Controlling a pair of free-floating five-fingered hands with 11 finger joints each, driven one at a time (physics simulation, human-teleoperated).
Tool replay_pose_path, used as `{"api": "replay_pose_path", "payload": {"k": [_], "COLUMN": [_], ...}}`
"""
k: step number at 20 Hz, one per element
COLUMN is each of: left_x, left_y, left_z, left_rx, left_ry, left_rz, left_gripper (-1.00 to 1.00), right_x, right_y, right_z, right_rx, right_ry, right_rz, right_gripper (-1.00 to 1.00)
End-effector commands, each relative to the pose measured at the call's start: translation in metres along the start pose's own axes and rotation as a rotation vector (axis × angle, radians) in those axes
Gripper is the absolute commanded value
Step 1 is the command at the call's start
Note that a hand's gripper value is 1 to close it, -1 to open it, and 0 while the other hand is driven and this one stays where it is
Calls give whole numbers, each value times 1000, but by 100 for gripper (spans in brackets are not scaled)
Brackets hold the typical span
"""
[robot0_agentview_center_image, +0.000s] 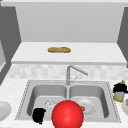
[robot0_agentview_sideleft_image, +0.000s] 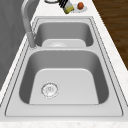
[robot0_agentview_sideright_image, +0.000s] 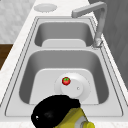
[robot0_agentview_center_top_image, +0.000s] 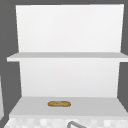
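Fingers of the right hand (robot0_agentview_center_image: 119, 88) curl round a yellow bottle (robot0_agentview_center_image: 119, 96) over the counter (robot0_agentview_center_image: 15, 90) just right of the sink (robot0_agentview_center_image: 67, 85). Beside the bottle lies a plate with a brown egg-like thing (robot0_agentview_sideleft_image: 80, 5). The left hand (robot0_agentview_center_image: 38, 115) hangs at the sink's front left edge; I cannot tell its fingers. Inside the sink's right basin, a small tomato (robot0_agentview_sideright_image: 66, 80) sits on a white plate (robot0_agentview_sideright_image: 80, 87). A big red ball (robot0_agentview_center_image: 67, 115) shows before the sink. On the shelf above it lies a loaf (robot0_agentview_center_image: 59, 49).

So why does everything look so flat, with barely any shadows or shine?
Front view: even light, no glare on the sink; the red ball shows only a soft highlight near its top. Right side view: the right hand on the yellow bottle looms large at the lower edge. Upper view: the bread casts hardly any shadow on the shelf.
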Motion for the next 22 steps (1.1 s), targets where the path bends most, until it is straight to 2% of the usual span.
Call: {"api": "replay_pose_path", "payload": {"k": [1,11,14,20,22], "left_x": [0,0,0,0,0], "left_y": [0,0,0,0,0], "left_z": [0,0,0,0,0], "left_rx": [0,0,0,0,0], "left_ry": [0,0,0,0,0], "left_rz": [0,0,0,0,0], "left_gripper": [0,0,0,0,0], "right_x": [-8,-8,-11,-14,-23], "right_y": [-2,9,2,-18,-27], "right_z": [13,25,31,52,61], "right_rx": [-23,-23,-34,-14,-3], "right_ry": [72,147,183,184,184], "right_rz": [97,146,135,117,87], "right_gripper": [100,100,100,100,100]}}
